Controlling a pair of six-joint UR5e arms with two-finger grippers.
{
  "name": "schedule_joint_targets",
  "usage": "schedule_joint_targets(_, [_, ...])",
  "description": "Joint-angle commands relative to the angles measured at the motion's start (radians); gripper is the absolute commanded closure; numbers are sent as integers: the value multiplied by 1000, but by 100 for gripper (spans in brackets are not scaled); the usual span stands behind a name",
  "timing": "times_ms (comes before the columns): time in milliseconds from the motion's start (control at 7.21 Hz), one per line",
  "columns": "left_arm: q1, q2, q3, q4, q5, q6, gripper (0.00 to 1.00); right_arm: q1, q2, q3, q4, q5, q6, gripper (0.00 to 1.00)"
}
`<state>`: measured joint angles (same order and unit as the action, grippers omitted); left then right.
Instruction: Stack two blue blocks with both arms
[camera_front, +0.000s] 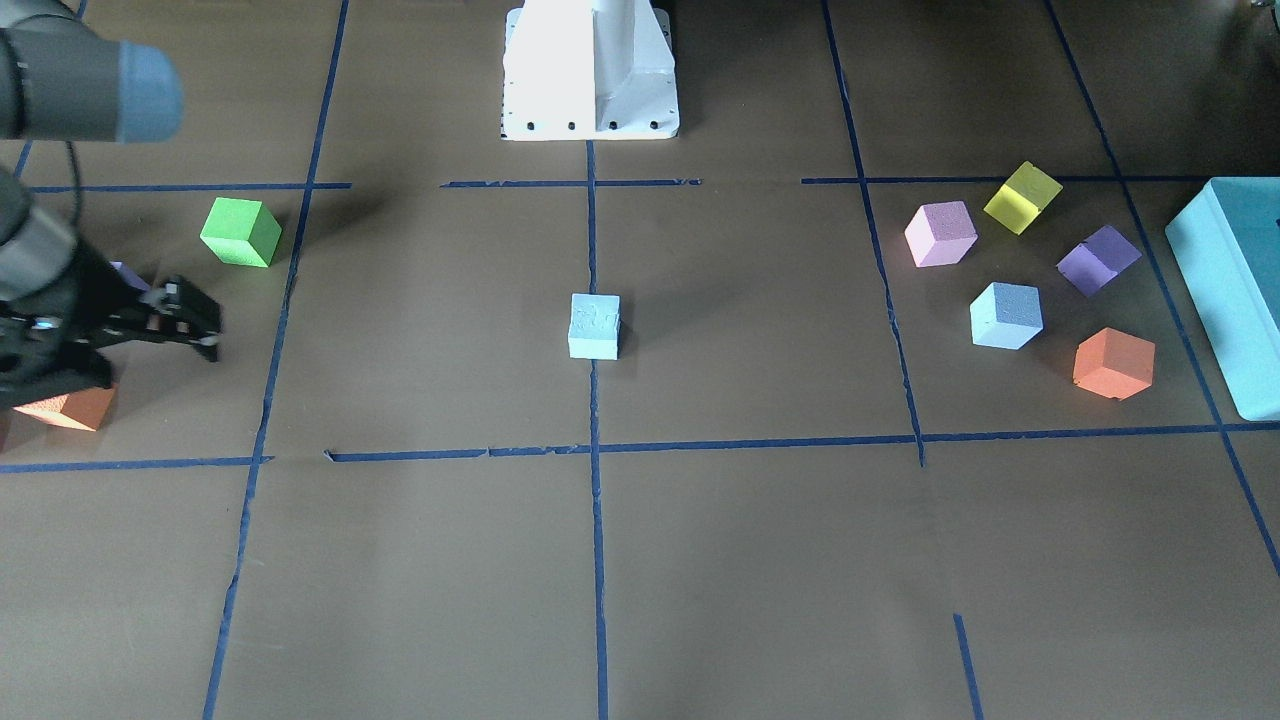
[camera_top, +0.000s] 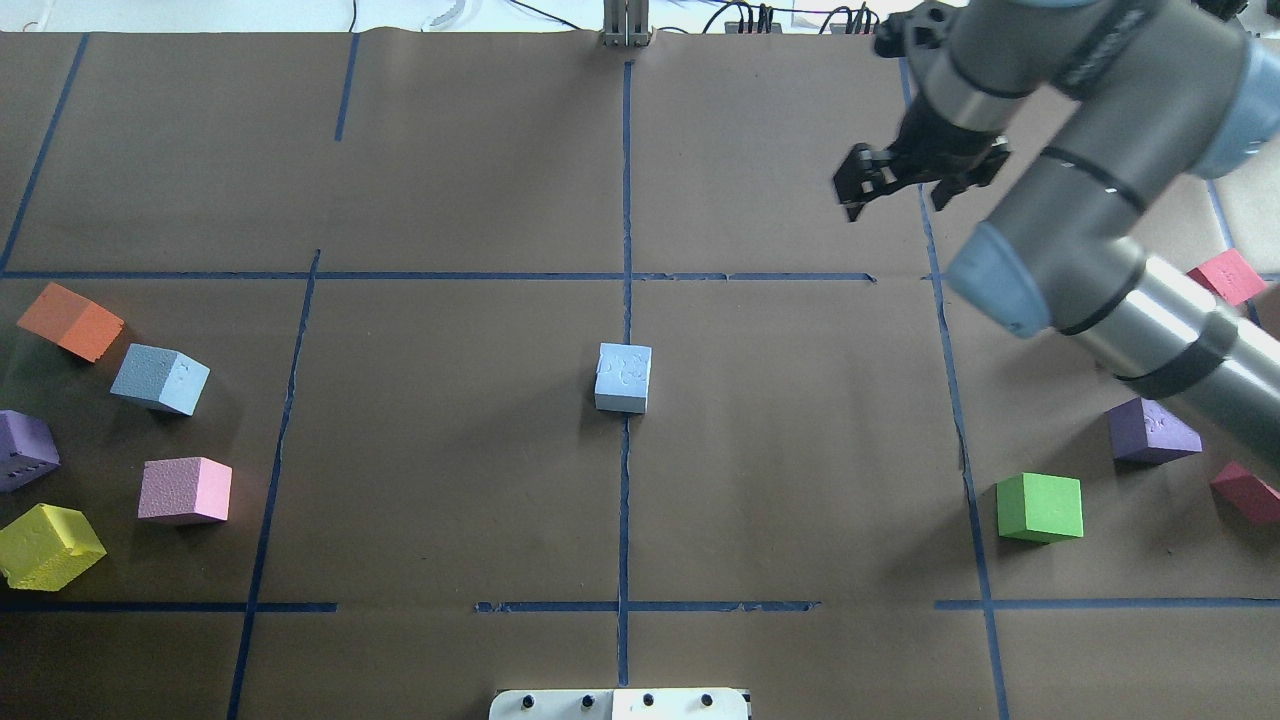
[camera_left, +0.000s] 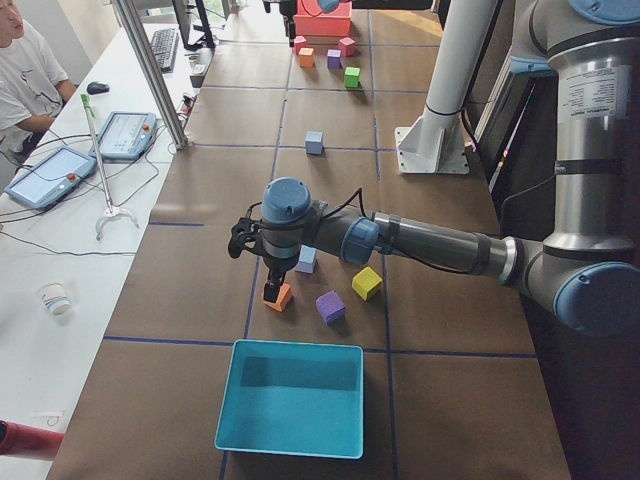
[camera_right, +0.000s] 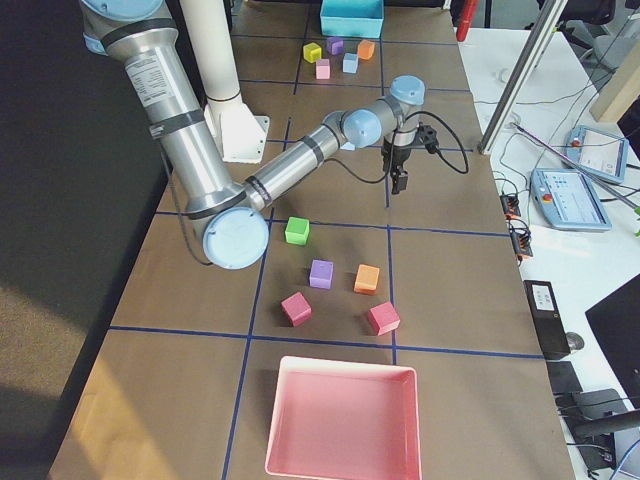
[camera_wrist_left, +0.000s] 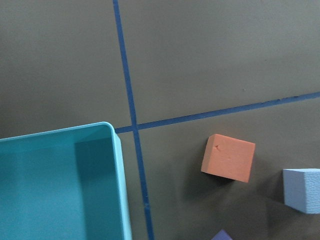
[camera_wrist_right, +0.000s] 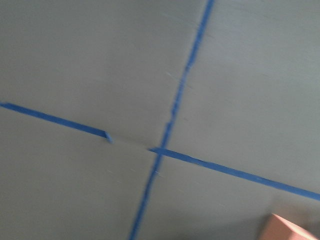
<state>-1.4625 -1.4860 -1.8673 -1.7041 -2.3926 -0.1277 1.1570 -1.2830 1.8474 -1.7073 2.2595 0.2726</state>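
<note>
One pale sky-blue foam cube (camera_front: 594, 326) (camera_top: 623, 377) sat alone at the middle of the brown paper-covered worktop (camera_front: 760, 560). It rested on the blue tape line running out from the white pedestal base (camera_front: 590, 70).

The second pale sky-blue foam cube (camera_front: 1006, 315) (camera_top: 160, 379) lay well apart from it on the robot's left side. It was part of a loose cluster with a pink foam cube (camera_front: 940, 233), a yellow foam cube (camera_front: 1022, 197), a purple foam cube (camera_front: 1098, 260) and an orange foam cube (camera_front: 1113, 362), none of them touching it. A big teal rectangular box (camera_front: 1230, 290) stood just beyond that cluster.

The right arm (camera_top: 1080, 200) reached out over the robot's right side. The right gripper (camera_top: 893, 198) hung above bare worktop with its jaws spread apart and nothing between them, well away from both blue cubes. A green foam cube (camera_top: 1040, 507) rested nearer the base on that side.

The left arm (camera_left: 430, 240) showed only in the exterior left view. There the left gripper (camera_left: 271, 290) pointed down near the cluster, and whether its jaws were apart or closed could not be told. Its wrist camera looked down on the teal box's corner, the orange cube and an edge of the second blue cube.
</note>
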Motion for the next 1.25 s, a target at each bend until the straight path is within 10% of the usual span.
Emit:
schedule_joint_targets(0, [132, -4, -56, -5, -10, -67, 0, 226, -303, 100, 0, 47, -407, 1])
schedule_joint_targets(277, [239, -4, -81, -44, 4, -231, 0, 344, -480, 104, 12, 49, -640, 1])
schedule_joint_targets(693, [437, -3, -24, -253, 243, -495, 0, 346, -486, 98, 12, 49, -635, 1])
schedule_joint_targets(1109, [517, -31, 91, -425, 251, -581, 0, 345, -484, 96, 12, 48, -633, 1])
